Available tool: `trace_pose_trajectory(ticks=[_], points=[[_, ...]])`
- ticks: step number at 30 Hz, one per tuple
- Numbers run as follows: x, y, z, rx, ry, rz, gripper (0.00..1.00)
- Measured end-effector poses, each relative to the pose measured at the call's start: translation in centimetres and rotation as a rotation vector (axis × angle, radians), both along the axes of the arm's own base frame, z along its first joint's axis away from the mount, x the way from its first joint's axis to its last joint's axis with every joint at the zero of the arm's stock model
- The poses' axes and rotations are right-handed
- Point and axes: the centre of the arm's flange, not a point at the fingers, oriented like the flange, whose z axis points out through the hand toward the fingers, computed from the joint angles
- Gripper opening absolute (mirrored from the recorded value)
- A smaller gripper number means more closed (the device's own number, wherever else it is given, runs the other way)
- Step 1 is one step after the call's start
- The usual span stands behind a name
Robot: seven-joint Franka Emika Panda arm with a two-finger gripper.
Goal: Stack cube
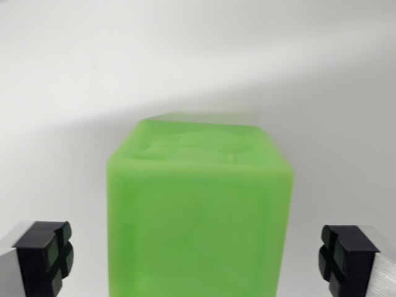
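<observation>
The green cube [198, 210] is filling the centre and lower middle of the frame, sitting on a plain white surface [74, 74], and the gripper [198, 253] is hanging wide open around it, one black pad [49, 253] showing in the lower left corner and the other in the lower right. Neither pad is touching the cube; there is clear white showing between each pad and the cube's sides. By the look of it, the arm is lining up for the pick, the opening step of the stack. The next move is calling for a descent until the pads are level with the cube's side faces, then a squeeze, keeping the cube centred so it is not getting nudged sideways. Hard to read: the cube's top edge is looking smeared, the embossed pattern on its top face is too soft to make out, and its bottom is running off the lower edge. No second cube is showing anywhere, so the stacking target is lying out of sight.
</observation>
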Motion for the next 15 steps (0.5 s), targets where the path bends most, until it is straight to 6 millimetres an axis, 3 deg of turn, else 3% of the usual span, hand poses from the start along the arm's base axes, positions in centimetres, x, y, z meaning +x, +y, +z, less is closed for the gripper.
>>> trace_pose_trajectory(ticks=[13, 14, 15], points=[[0.0, 0.0, -2.3, 0.0, -0.001, 0.001, 1.0], [0.0, 0.0, -2.3, 0.0, -0.002, 0.001, 0.0], [0.0, 0.0, -2.3, 0.0, -0.002, 0.001, 0.0]])
